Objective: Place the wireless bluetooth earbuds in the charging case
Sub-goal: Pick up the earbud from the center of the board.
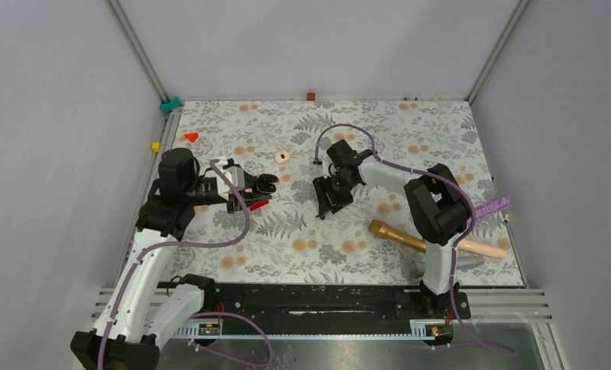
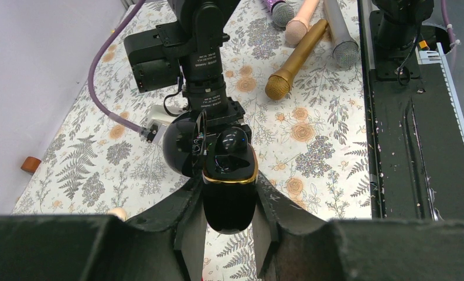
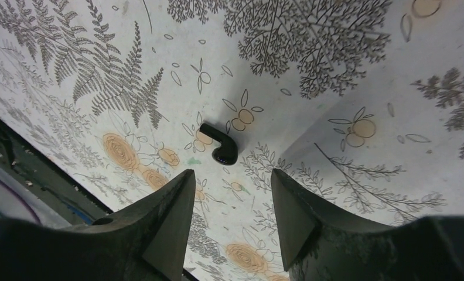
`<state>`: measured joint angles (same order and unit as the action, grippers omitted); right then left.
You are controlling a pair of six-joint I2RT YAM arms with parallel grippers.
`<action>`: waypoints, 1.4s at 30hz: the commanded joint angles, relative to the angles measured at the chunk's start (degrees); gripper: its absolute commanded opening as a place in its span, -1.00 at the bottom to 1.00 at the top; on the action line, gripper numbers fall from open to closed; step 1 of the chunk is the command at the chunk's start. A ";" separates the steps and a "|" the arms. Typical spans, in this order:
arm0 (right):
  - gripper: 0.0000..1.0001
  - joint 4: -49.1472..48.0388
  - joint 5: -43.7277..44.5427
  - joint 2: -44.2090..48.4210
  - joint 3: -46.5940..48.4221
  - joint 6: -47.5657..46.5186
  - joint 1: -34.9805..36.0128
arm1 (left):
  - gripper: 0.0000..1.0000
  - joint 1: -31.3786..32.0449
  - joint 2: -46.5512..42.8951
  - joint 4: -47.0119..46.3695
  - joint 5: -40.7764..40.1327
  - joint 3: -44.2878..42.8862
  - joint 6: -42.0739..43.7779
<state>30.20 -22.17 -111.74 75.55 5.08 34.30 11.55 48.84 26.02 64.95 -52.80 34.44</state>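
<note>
"Two end effectors: what is each doing?"

"Left end effector (image 2: 228, 193) is clamped on the case (image 2: 229, 213), fingers on either flank. The case tilts up with its lid (image 2: 180, 146) swung open. Right end effector (image 3: 232, 181) has its jaws apart and nothing between them."

"Where is the bud?"

"One black bud (image 3: 218, 144) lies on the table (image 3: 335, 70), apart from the case, on the side of it where the right arm works. From the right wrist it sits just past the fingertips, a little toward one finger, not centred in the gap."

"Anything in the case?"

"A dark glossy shape shows in its well, but I cannot tell whether that is a seated bud or the moulding."

"So which step is this?"

"The pick, I judge. The case is presented and the right arm hovers over the bud, not yet touching it."

"What does the next move need?"

"Centring the gap over the bud, then a straight drop until the tips bracket it near the table. The close should be gentle, since the bud is small, curved and likely to squirt sideways. After that comes a lift across to the case, turning the bud to suit the well."

"Risk?"

"Nudging it away, or pinching only its stem."
</note>
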 commanded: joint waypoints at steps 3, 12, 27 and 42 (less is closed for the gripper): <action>0.10 -3.44 -5.64 -0.69 -3.04 7.29 -1.19 | -1.00 -0.45 -0.18 -2.40 1.91 0.41 0.37; 0.00 -4.95 -8.76 -4.58 -2.38 10.87 -1.85 | -1.00 -0.42 0.19 -2.33 1.59 0.41 0.57; -0.29 -6.15 -8.21 -5.44 -2.22 11.57 -2.49 | -1.00 -0.39 0.55 -2.36 1.76 0.25 0.55; -0.46 -6.68 -5.75 -2.57 -1.41 9.40 -2.49 | -1.00 -0.47 0.73 -2.38 2.54 0.37 0.55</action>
<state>24.32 -31.64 -115.46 73.01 15.44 32.08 11.40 49.71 26.02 65.01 -52.34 34.46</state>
